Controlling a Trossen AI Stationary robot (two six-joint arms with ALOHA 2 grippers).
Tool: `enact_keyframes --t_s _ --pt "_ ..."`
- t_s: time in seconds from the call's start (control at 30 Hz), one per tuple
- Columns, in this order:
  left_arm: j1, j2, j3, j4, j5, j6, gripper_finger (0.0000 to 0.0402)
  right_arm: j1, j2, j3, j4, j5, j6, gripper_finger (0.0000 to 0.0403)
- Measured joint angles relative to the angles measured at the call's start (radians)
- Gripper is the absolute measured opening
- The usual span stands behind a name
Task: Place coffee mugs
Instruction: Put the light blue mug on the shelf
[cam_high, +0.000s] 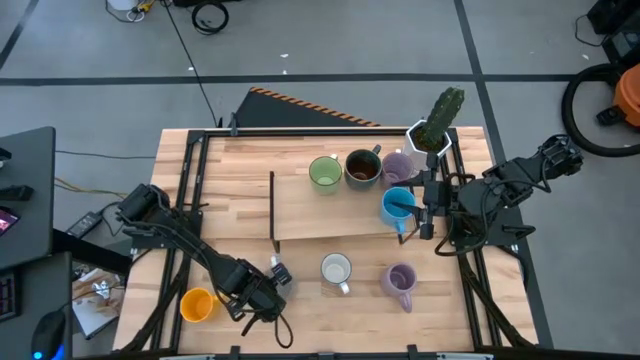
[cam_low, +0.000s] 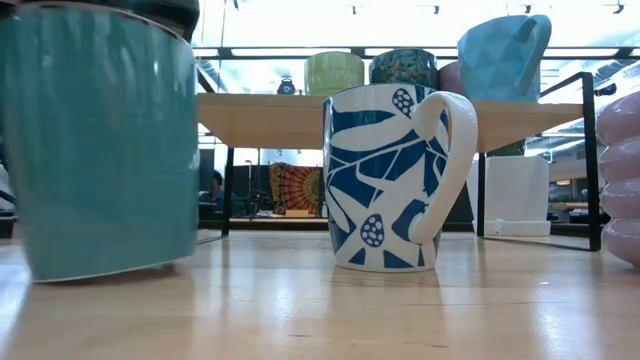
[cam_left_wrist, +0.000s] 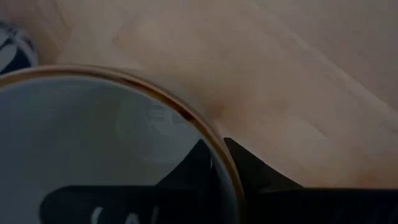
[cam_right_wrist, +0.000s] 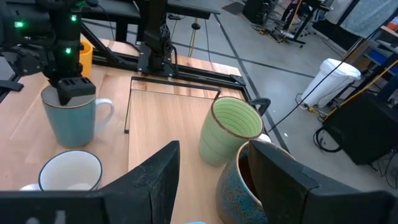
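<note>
On the raised wooden shelf, right pincer hovers above the glossy round blue mug.

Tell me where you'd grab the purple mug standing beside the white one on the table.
Probably the rim, from straight above: the purple mug stands upright, mouth open, so one finger fits inside. Its handle points toward the table's front edge, so pinch the wall away from it.

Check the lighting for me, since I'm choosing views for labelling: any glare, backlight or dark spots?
High view: even light, with soft shadows only. Low view: the bright room behind backlights the blue mug on the shelf, and the table shows sheen. Left wrist view: dim, filled by the teal mug, with the left gripper at its rim.
</note>
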Motion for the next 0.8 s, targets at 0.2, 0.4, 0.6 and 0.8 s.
enact_keyframes --t_s 0.2,0.4,0.6,0.8 --pt "-0.042 -0.012 0.011 -0.031 -0.03 0.063 0.0031 0.0 0.0 0.0 -0.001 0.0 0.0 0.0197" --pt "-0.102 -0.016 0.083 -0.173 -0.185 0.166 0.0031 0.0 0.0 0.0 -0.002 0.004 0.0 0.0197" --pt "-0.161 -0.016 0.125 -0.193 -0.325 0.309 0.0031 0.0 0.0 0.0 -0.002 0.005 0.0 0.0197" --pt "-0.197 -0.016 0.165 -0.191 -0.493 0.42 0.0031 0.0 0.0 0.0 -0.001 0.007 0.0 0.0197"
